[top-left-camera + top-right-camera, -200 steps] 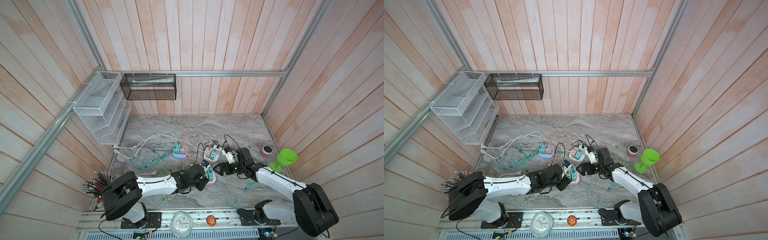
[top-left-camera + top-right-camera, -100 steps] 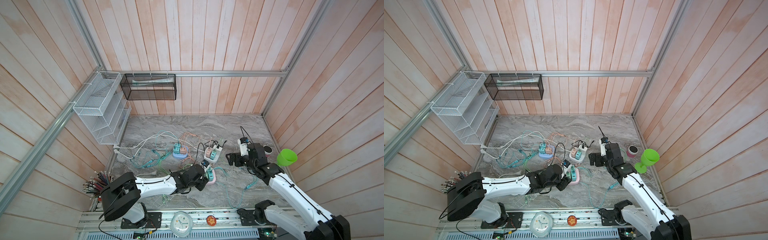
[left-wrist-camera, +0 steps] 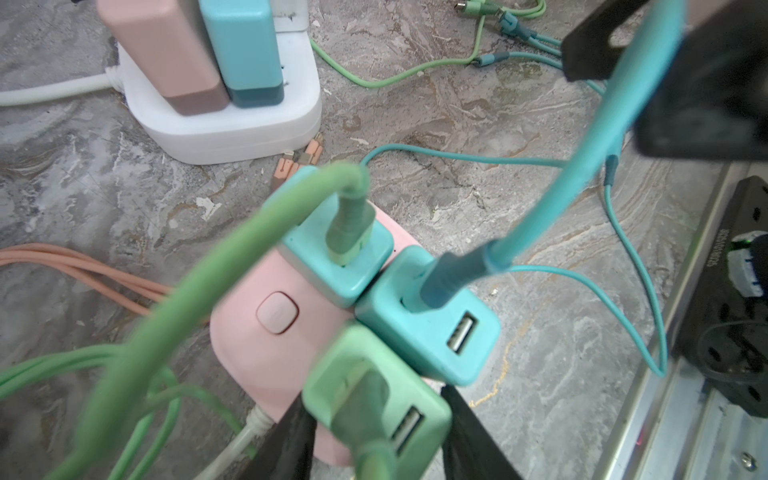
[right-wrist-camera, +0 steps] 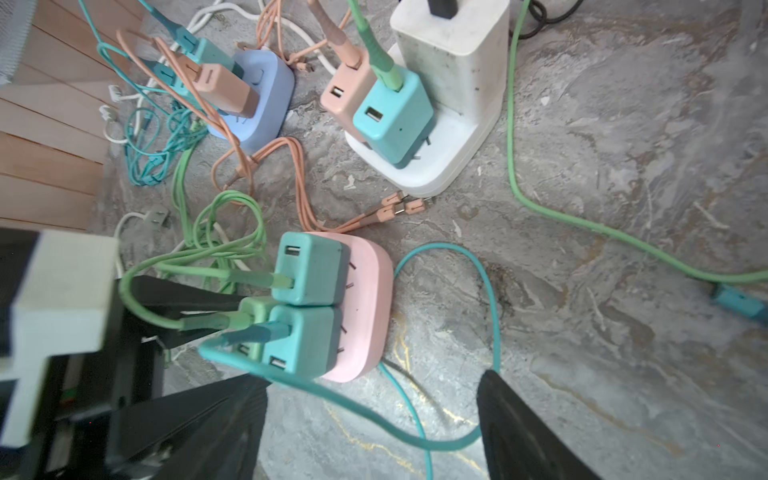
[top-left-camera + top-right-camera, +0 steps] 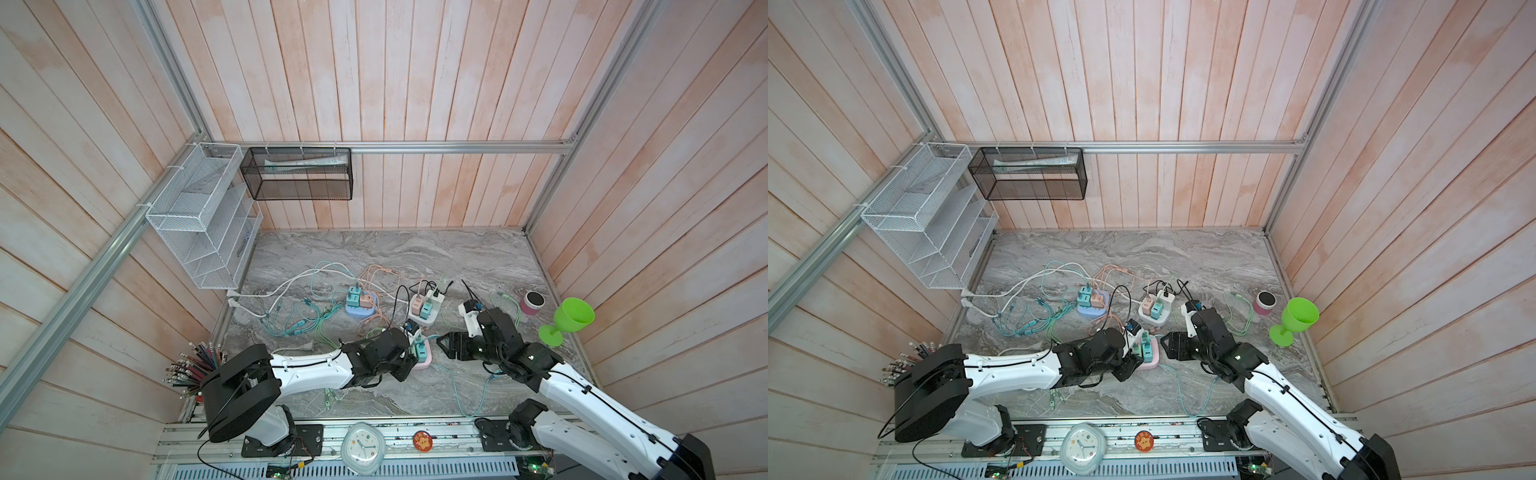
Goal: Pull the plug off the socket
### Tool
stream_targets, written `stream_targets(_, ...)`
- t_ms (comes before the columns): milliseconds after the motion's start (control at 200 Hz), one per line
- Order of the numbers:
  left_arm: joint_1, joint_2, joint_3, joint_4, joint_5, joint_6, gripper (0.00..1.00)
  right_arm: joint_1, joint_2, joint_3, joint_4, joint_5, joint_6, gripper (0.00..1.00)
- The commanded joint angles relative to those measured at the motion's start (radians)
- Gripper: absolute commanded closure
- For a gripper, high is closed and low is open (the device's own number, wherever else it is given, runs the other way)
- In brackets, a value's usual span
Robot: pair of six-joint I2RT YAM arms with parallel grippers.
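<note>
The pink socket (image 5: 424,365) (image 4: 365,299) lies near the table's front with three plugs in it. My left gripper (image 3: 376,411) (image 5: 409,357) is shut on the green plug (image 3: 374,399), one black finger against each side. Two teal plugs (image 3: 345,257) (image 3: 432,328) stand beside it. My right gripper (image 4: 372,378) (image 5: 442,345) is open, just right of the socket. A teal cable (image 4: 374,419) from a teal plug runs across the gap between its fingers.
Behind the pink socket stand a white socket block (image 5: 424,320) and a blue one (image 5: 357,311), both with plugs. Loose cables (image 5: 299,324) spread left. A green goblet (image 5: 569,320) and a maroon cup (image 5: 533,302) stand at the right.
The right gripper lifted away to the right, then came back down beside the pink socket with its jaws somewhat narrower. The left arm has stayed put on the green plug.
</note>
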Motion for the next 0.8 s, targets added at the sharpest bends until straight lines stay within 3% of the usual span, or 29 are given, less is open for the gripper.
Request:
stream_targets(0, 0.006, -0.003, 0.029, -0.001, 0.003, 0.023, 0.49, 0.041, -0.066, 0.015, -0.034, 0.046, 0.054, 0.22)
stream_targets(115, 0.011, -0.006, 0.031, -0.011, 0.002, 0.031, 0.48, 0.061, -0.054, 0.01, -0.065, 0.028, 0.077, 0.25)
stream_targets(295, 0.021, -0.015, 0.024, -0.023, -0.004, 0.033, 0.48, 0.19, -0.065, 0.056, -0.116, 0.164, 0.155, 0.29)
stream_targets(425, 0.025, -0.012, 0.024, -0.024, 0.003, 0.044, 0.48, 0.245, -0.085, 0.052, -0.132, 0.164, 0.223, 0.34)
stream_targets(670, 0.026, -0.004, 0.035, 0.003, 0.034, 0.042, 0.48, 0.321, 0.035, -0.07, 0.098, 0.138, 0.342, 0.37)
stream_targets(795, 0.026, -0.013, 0.03, 0.004, 0.038, 0.044, 0.48, 0.314, 0.105, -0.099, 0.185, 0.216, 0.374, 0.47)
